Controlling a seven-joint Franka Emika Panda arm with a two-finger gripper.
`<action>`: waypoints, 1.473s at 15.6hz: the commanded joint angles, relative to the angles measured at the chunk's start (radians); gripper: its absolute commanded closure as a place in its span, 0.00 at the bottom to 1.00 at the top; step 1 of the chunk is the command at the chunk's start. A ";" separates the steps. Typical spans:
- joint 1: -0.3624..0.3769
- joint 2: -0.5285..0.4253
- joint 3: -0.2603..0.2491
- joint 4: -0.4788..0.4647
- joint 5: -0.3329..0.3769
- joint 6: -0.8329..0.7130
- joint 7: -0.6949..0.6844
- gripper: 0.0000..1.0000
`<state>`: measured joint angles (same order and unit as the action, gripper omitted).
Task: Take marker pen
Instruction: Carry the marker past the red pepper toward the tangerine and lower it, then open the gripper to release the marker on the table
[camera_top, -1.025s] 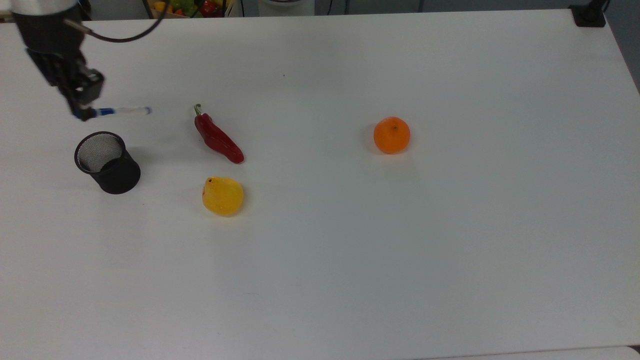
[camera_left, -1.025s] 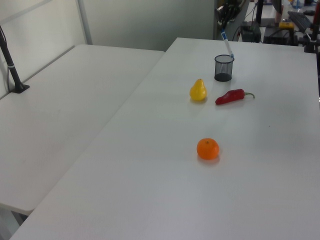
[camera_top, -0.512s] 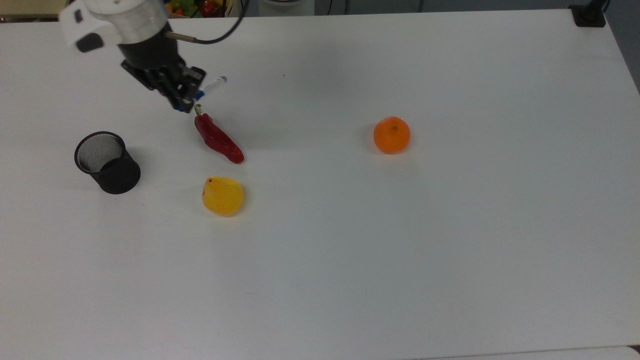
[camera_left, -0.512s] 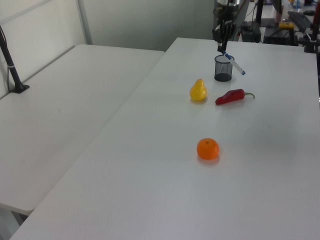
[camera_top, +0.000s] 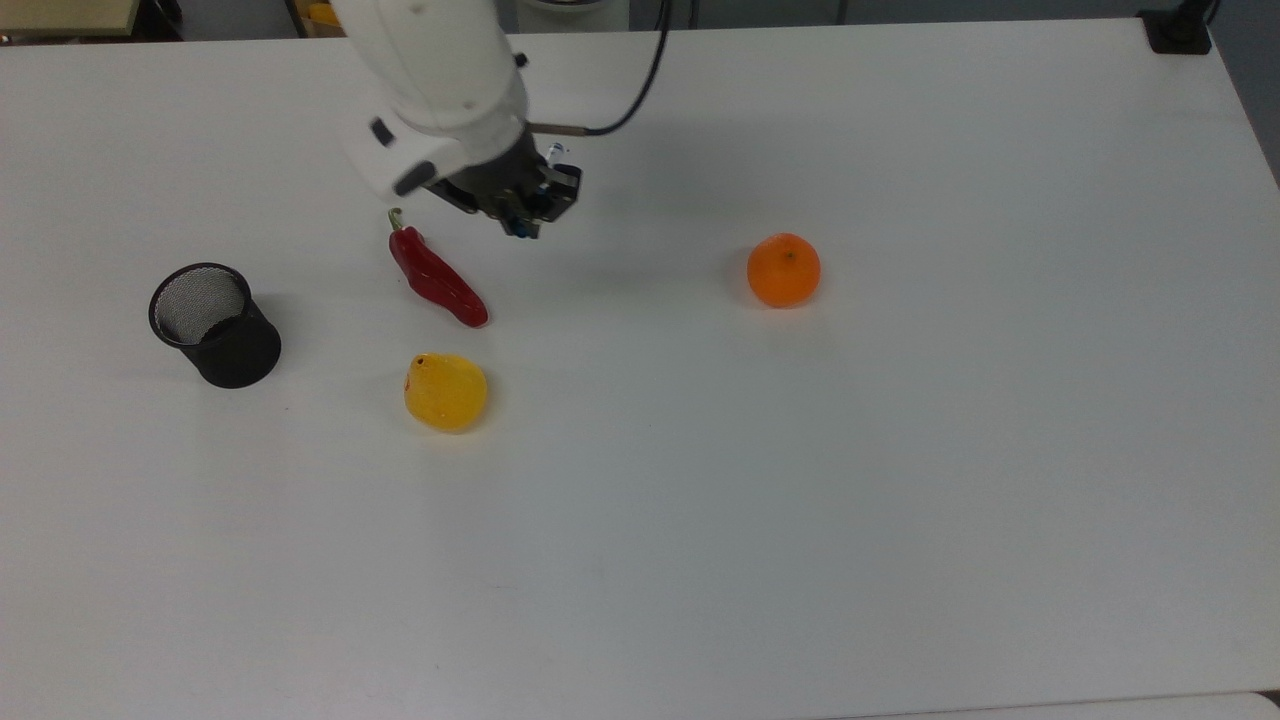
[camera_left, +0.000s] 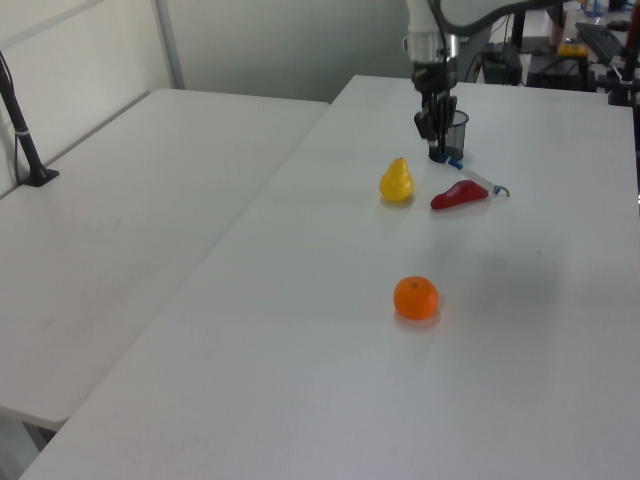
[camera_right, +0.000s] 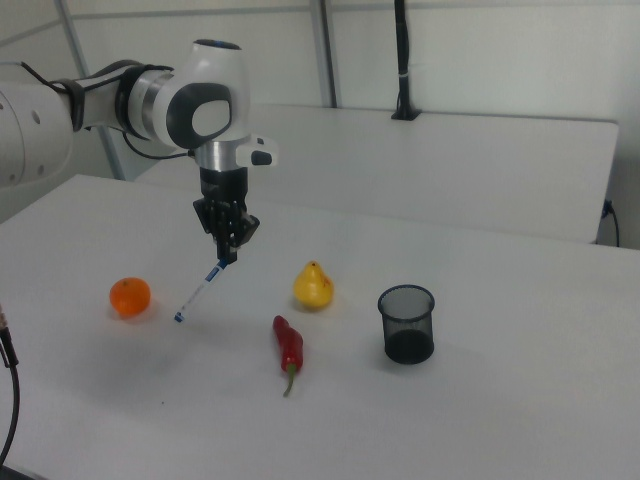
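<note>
The marker pen (camera_right: 202, 291), a slim white barrel with blue ends, slants down from my gripper (camera_right: 227, 254), which is shut on its upper blue end. In the left view the marker pen (camera_left: 479, 179) points toward the left view's right from the gripper (camera_left: 440, 152), just above the red chilli (camera_left: 460, 194). Seen in the top view, the gripper (camera_top: 522, 221) hangs to the right of the chilli (camera_top: 437, 278), and the arm hides most of the pen.
A black mesh cup (camera_top: 213, 325) stands at the top view's left. On the white table (camera_top: 800, 500), a yellow pear (camera_top: 445, 392) lies below the chilli and an orange (camera_top: 783, 270) sits further to the top view's right.
The gripper has carried the marker pen from above the mesh cup toward the top view's right, past the chilli's stem. The pen's free end has swung round. The fruits and cup have stayed put.
</note>
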<state>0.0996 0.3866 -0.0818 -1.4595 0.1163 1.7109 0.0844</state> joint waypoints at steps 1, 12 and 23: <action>0.071 0.044 -0.016 -0.025 -0.035 -0.022 -0.028 0.94; 0.140 0.175 -0.016 -0.039 -0.084 -0.008 -0.025 0.85; 0.124 0.137 -0.027 -0.028 -0.086 0.006 -0.029 0.00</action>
<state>0.2233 0.5685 -0.0842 -1.4889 0.0359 1.7103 0.0806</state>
